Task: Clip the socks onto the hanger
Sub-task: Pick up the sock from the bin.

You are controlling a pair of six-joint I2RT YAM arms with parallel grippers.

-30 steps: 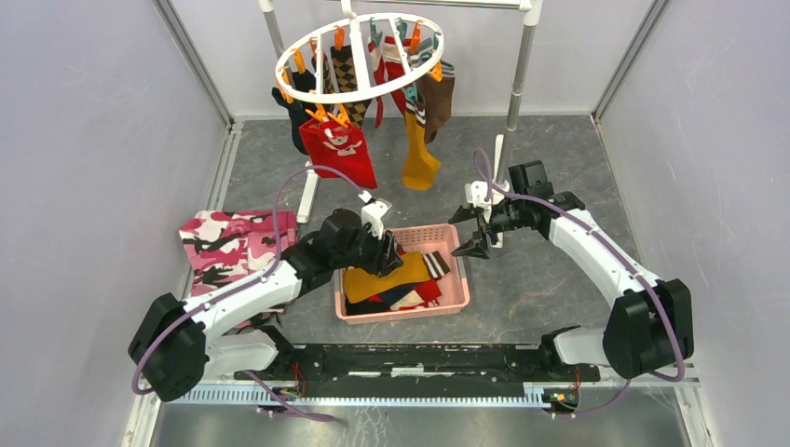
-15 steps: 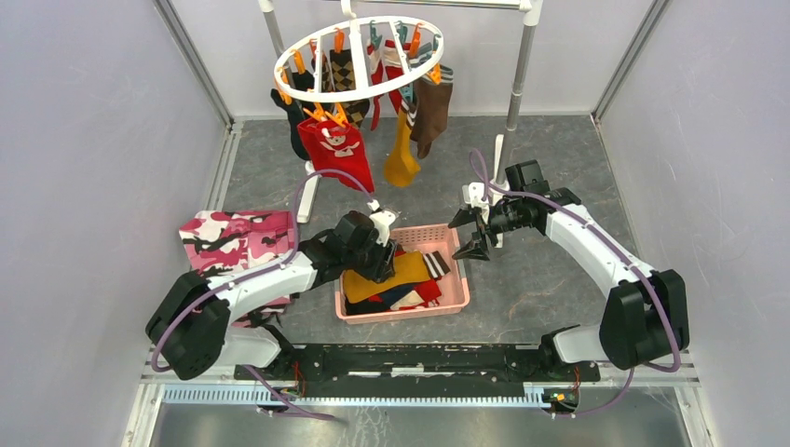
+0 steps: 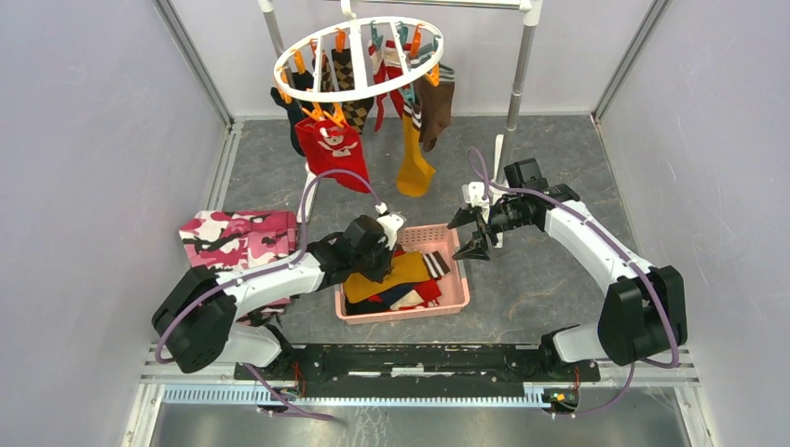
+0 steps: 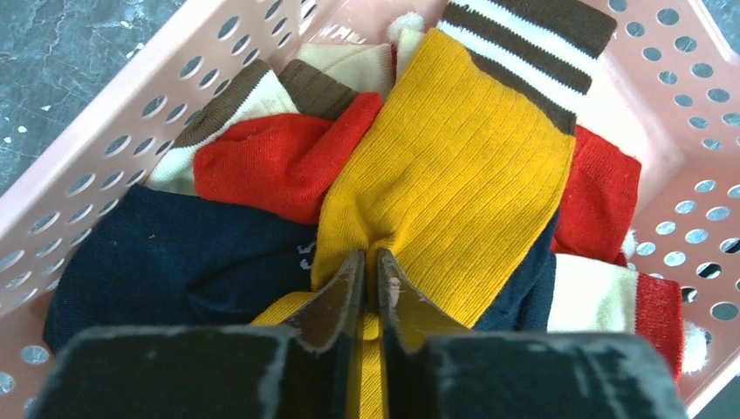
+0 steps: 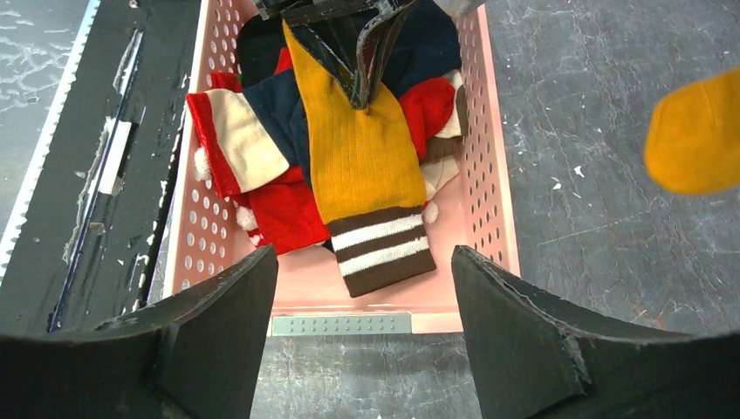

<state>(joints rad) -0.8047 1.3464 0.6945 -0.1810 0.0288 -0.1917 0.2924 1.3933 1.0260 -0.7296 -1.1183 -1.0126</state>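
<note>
My left gripper (image 3: 380, 264) is down in the pink basket (image 3: 456, 296), shut on a fold of the mustard yellow sock (image 4: 454, 166) with a brown and white striped cuff; this sock also shows in the right wrist view (image 5: 358, 157). It lies on red (image 4: 270, 161) and navy (image 4: 166, 253) socks. My right gripper (image 3: 469, 235) is open and empty just above the basket's right rim. The white round hanger (image 3: 359, 58) hangs at the back, with several socks clipped on: red (image 3: 331, 149), mustard (image 3: 415, 172), brown (image 3: 434, 107), argyle and black.
A pink-white-black camouflage cloth (image 3: 238, 240) lies left of the basket. The metal rack's poles (image 3: 519, 74) stand behind. Grey walls close in the left and right sides. A black rail (image 3: 419, 358) runs along the near edge.
My left gripper has pushed further into the basket and closed on the mustard sock. The hanger and its socks have swung slightly. The right gripper has barely moved.
</note>
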